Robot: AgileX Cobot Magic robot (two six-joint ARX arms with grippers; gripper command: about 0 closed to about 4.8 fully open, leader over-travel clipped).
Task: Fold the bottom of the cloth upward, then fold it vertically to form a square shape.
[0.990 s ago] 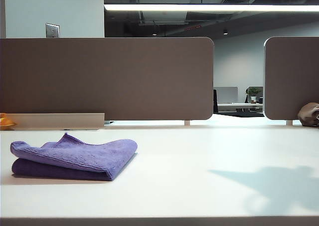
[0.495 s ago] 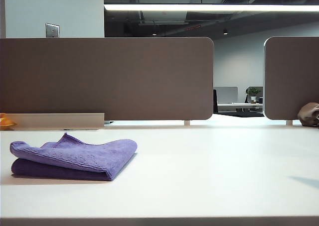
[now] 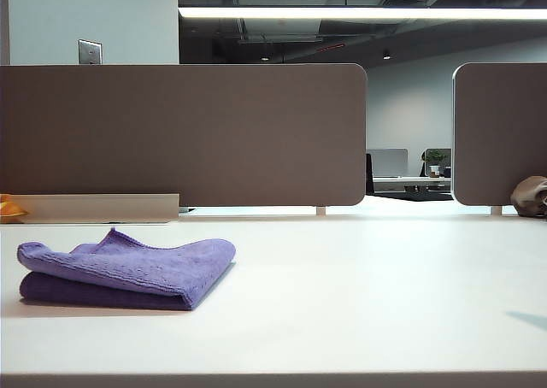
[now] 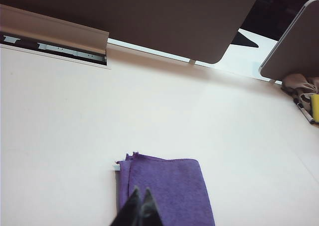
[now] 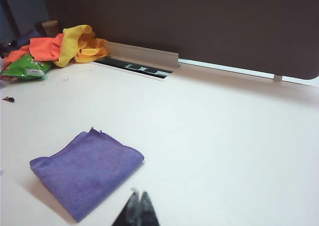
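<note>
The purple cloth (image 3: 128, 273) lies folded into a thick, roughly square pad on the left of the white table (image 3: 359, 302). Its upper layers lift a little at the near-left corner. In the left wrist view the cloth (image 4: 169, 186) sits under my left gripper (image 4: 141, 191), whose dark fingertips are pressed together and hold nothing. In the right wrist view the cloth (image 5: 87, 171) lies off to the side of my right gripper (image 5: 138, 192), which is shut and empty over bare table. Neither gripper shows in the exterior view.
Brown divider panels (image 3: 184, 132) stand along the table's far edge, with a cable tray (image 3: 94, 207) below them. A heap of orange, yellow and green fabric (image 5: 55, 49) lies in the far corner. A brown bag and a yellow item (image 4: 304, 94) sit by the right panel.
The arm shadow on the table at lower right has shrunk to a sliver at the right edge. The cloth has stayed in place.
</note>
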